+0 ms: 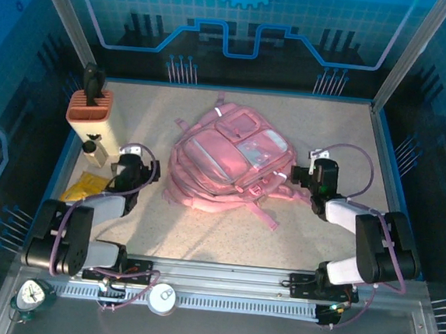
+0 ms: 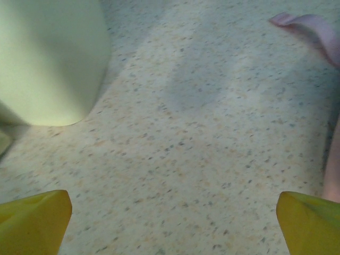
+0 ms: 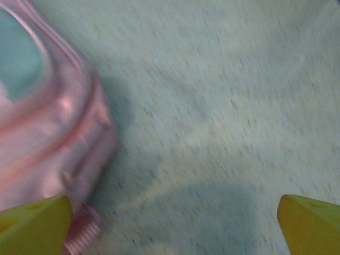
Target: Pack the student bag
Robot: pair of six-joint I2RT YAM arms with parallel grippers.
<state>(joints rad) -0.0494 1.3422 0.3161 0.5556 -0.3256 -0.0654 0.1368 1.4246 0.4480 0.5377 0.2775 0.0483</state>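
my left arm folded low, left fingers (image 2: 33, 223) released over speckled counter (image 1: 224, 241), right fingers (image 3: 311, 224) released too, just beside the pink student bag (image 1: 228, 156), blue panelled walls (image 1: 244, 16) around

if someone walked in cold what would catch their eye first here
The big pink student bag grabs attention first, lying flat in the middle of the table with its straps trailing toward the near edge. On either side of it, the left gripper and right gripper both stand open, holding nothing. At the far left stands a cream holder with a reddish-orange top, and a yellow packet lies nearer.
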